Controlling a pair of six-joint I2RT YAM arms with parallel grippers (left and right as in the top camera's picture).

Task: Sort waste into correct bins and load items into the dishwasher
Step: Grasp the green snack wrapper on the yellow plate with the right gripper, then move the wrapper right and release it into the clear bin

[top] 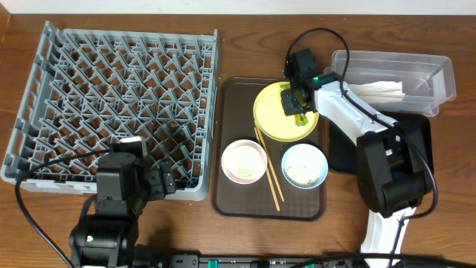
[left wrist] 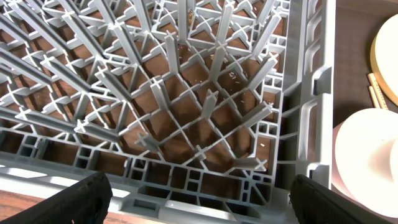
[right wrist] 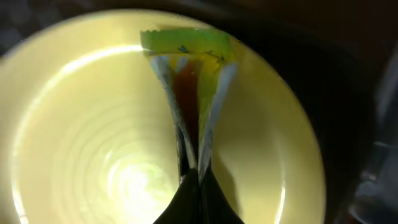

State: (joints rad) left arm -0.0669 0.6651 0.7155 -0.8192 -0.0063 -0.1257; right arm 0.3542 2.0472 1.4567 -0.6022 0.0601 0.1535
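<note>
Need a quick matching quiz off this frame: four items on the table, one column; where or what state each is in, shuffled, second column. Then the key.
Items
1. snack wrapper
2. chopsticks
3. white napkin
4. light-blue bowl

Place or state
A. inside the clear tub
B. pinched in the shut right jaws, over the yellow plate
C. has rice-like crumbs in it
D. lying on the brown tray, beside the pale-pink bowl

Pairs: 1-B, 2-D, 3-A, 4-C
</note>
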